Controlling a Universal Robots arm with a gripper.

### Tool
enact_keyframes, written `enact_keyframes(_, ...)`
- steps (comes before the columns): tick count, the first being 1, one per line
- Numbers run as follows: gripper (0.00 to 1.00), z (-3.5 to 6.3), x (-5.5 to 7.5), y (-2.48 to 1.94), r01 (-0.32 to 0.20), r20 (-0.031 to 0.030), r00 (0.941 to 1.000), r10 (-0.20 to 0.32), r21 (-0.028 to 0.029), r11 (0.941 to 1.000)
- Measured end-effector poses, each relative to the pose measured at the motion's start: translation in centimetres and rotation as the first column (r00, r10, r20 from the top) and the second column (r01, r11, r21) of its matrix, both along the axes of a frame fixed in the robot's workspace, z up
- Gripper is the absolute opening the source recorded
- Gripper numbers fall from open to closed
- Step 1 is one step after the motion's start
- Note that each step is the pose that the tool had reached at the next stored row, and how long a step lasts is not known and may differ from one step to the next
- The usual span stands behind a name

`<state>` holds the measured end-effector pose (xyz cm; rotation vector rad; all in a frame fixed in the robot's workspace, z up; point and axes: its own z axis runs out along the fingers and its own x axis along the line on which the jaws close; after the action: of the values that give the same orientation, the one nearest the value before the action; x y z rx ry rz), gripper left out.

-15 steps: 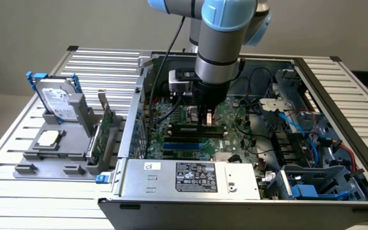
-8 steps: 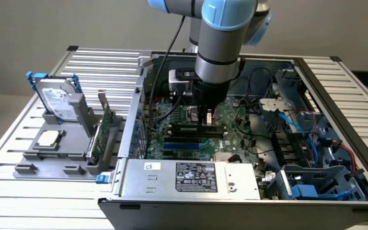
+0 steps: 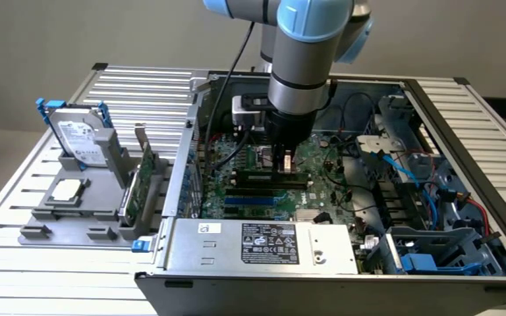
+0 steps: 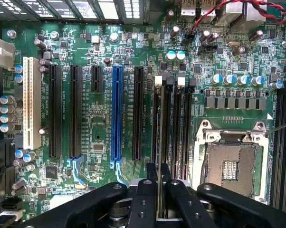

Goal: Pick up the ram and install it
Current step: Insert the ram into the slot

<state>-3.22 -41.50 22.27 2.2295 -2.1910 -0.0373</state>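
My gripper (image 4: 158, 179) is shut on the ram (image 4: 158, 142), which shows edge-on as a thin vertical strip between the two black fingers (image 4: 147, 190). The stick hangs directly over the row of black memory slots (image 4: 167, 123) on the green motherboard (image 4: 86, 180), beside the CPU socket (image 4: 231, 166). Whether the stick touches a slot I cannot tell. In the exterior view the gripper (image 3: 284, 163) reaches straight down into the open computer case (image 3: 429, 131), low over the motherboard (image 3: 266, 187).
A silver hard drive with blue clips (image 3: 82, 135) and a wide green expansion card (image 3: 143, 174) stand in a grey holder at the exterior view's left. The power supply (image 3: 262, 243) lies along the case's near side. Blue cables (image 3: 402, 172) and drive cages crowd the exterior view's right.
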Motion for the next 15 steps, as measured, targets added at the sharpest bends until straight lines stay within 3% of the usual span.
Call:
enact_keyframes(5,0.14,-0.05,0.00,0.00,0.000,0.0072,1.0000,0.000,-0.0005,1.0000)
enact_keyframes(15,0.14,-0.30,-0.15,0.00,0.001,0.0079,1.0000,-0.001,-0.0020,1.0000)
